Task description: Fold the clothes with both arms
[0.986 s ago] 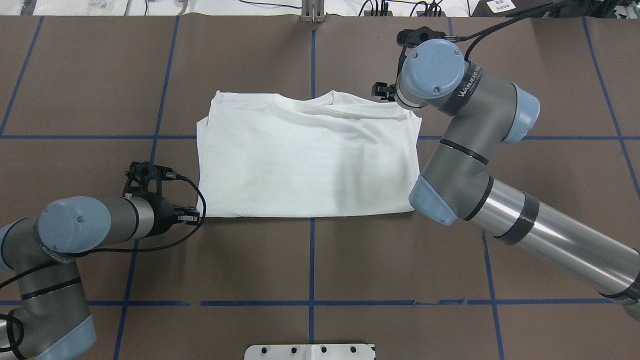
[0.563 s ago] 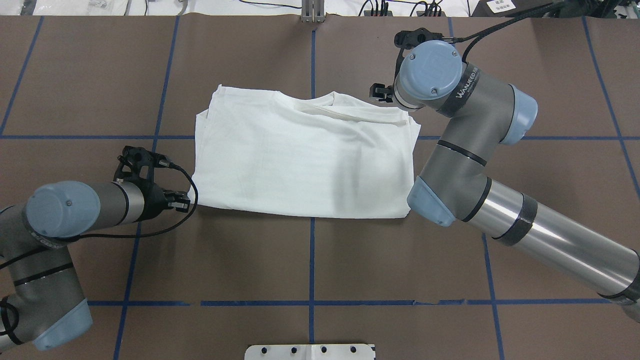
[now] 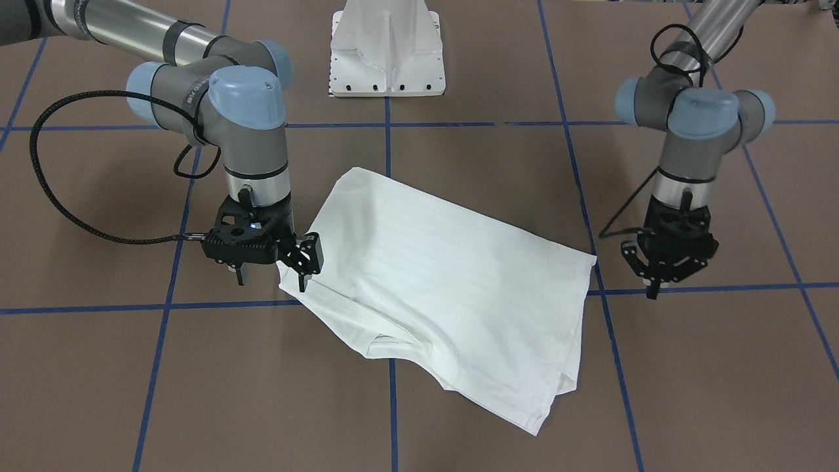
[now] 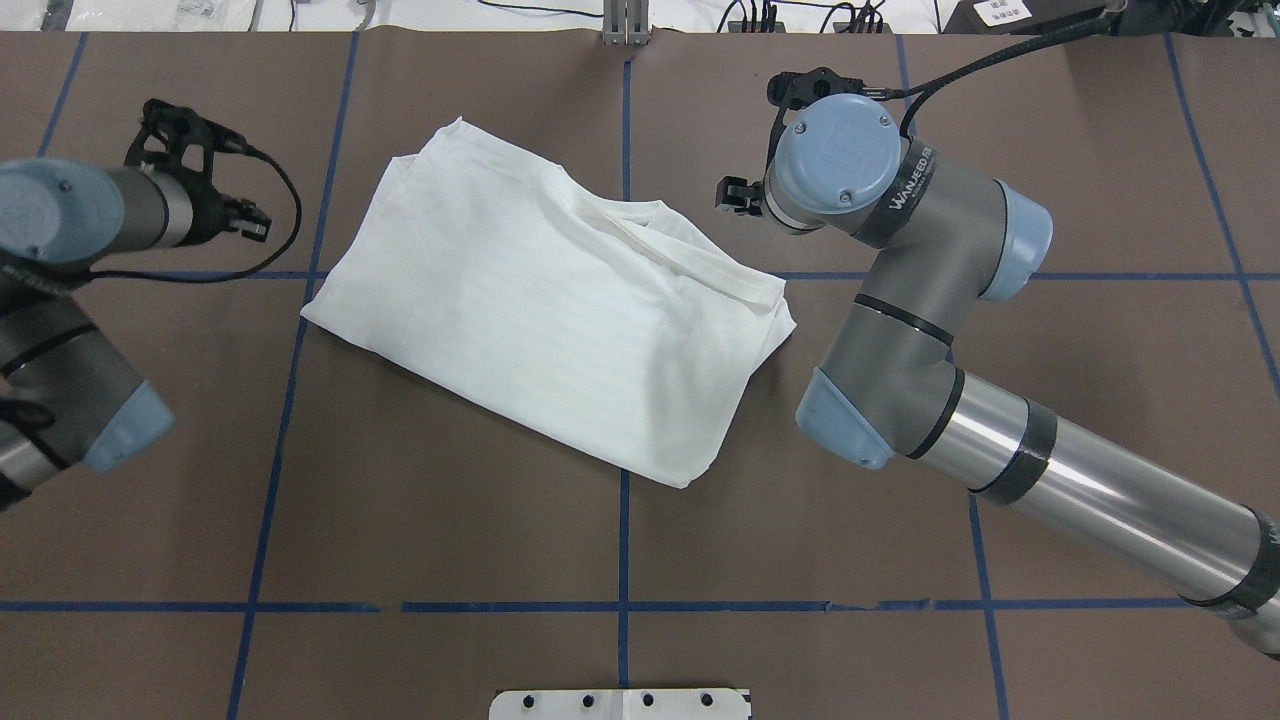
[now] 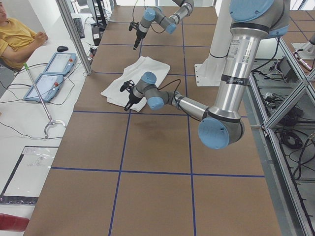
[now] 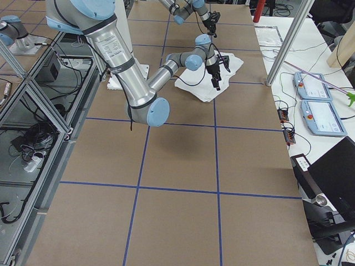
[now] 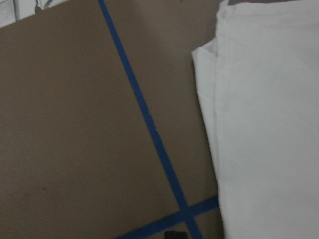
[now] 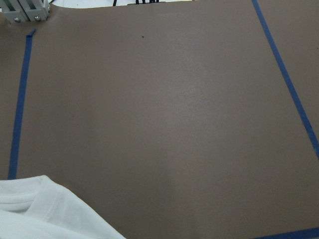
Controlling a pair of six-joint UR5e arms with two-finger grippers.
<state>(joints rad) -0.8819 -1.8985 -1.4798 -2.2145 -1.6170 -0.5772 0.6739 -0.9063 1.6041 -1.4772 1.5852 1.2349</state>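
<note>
T-shirt is most of the way there, I'd say. No sleeves stick out, and it's down to a layered rectangle with the collar showing on its far long edge. It lies flat about mid-table, but it's skewed against the blue tape lines on the table, with one corner pointing to the near side.

Your right hand sits at the collar-side right corner and is wide open, clear of the cloth there. Your left hand hangs over bare table off the shirt's left end, well apart from it, fingers pressed together on nothing.

What's left, as I read it:
- square it up with the grid
- even out the layers at the left edge, which don't line up in the left wrist view
- probably one more fold across for a compact packet
</note>
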